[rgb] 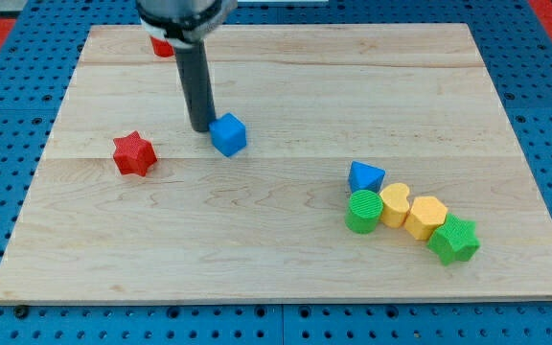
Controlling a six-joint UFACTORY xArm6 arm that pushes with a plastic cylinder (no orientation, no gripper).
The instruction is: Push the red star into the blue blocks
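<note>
The red star [133, 154] lies on the wooden board [286, 259] at the view's left. A blue cube [228, 134] sits to its right, near the board's middle. A blue triangular block [365, 176] lies further right, touching the cluster there. My tip [201, 128] rests on the board just left of the blue cube, almost touching it, and to the upper right of the red star.
A green cylinder [363, 211], a yellow heart [394, 205], a yellow hexagon [426, 216] and a green star [453, 240] form a row at the right. A red block [162, 46] peeks out behind the rod at the top.
</note>
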